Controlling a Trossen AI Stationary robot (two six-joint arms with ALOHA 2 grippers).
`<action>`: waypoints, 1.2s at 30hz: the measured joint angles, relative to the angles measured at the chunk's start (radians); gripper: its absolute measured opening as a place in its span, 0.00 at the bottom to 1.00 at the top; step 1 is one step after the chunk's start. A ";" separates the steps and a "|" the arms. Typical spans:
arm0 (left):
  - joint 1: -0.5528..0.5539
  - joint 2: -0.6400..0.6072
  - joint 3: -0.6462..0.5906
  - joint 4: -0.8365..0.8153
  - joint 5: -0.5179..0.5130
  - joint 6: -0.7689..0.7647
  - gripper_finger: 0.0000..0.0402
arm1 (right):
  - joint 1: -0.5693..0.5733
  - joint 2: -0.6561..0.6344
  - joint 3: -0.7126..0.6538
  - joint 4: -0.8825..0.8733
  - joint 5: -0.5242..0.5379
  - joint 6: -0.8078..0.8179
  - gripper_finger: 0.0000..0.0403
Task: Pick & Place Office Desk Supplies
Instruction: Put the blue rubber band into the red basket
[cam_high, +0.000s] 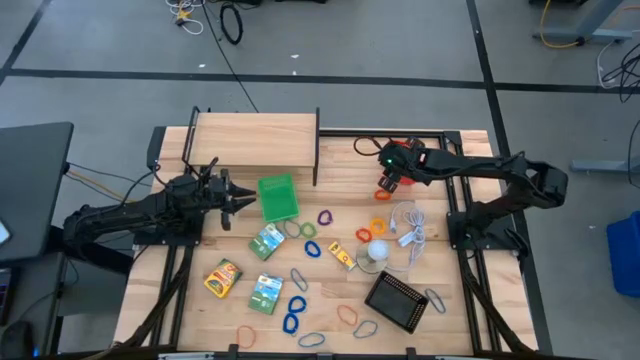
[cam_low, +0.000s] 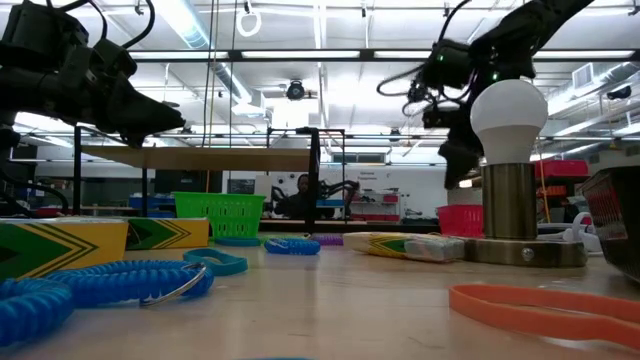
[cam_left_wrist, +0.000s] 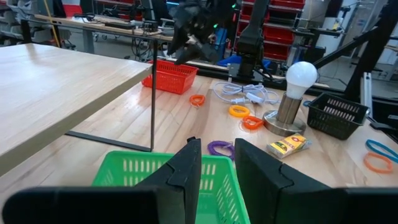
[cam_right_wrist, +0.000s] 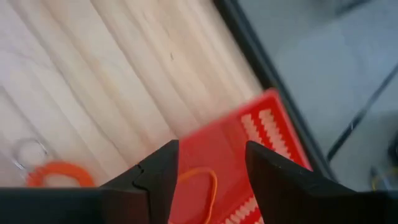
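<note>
My right gripper (cam_high: 386, 184) hangs open over the small red basket (cam_right_wrist: 264, 127) at the table's far right. Below its spread fingers an orange loop (cam_right_wrist: 200, 186) lies in that basket, touching neither finger. A second orange loop (cam_right_wrist: 58, 173) lies on the wood beside the basket. My left gripper (cam_left_wrist: 217, 165) waits level just left of the green basket (cam_high: 278, 197), its fingers a little apart with nothing between them. Coloured loops (cam_high: 294, 305), green and yellow packets (cam_high: 267, 241) and a small yellow piece (cam_high: 343, 256) lie scattered over the near half of the table.
A wooden shelf (cam_high: 255, 140) on thin black legs stands at the far left. A white ball-shaped lamp (cam_high: 377, 250) with its white cord (cam_high: 410, 228) stands right of centre. A black mesh basket (cam_high: 397, 301) sits near the front right.
</note>
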 joint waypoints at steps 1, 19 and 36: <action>0.000 0.000 0.000 0.000 -0.003 0.000 0.26 | 0.010 -0.015 0.000 0.015 0.000 -0.012 0.47; 0.000 0.000 0.000 0.004 0.028 -0.009 0.26 | 0.526 -0.182 0.002 0.193 -0.290 0.033 0.45; 0.000 0.000 0.000 0.004 0.028 -0.010 0.26 | 1.021 -0.182 0.254 -0.416 -0.300 0.809 0.45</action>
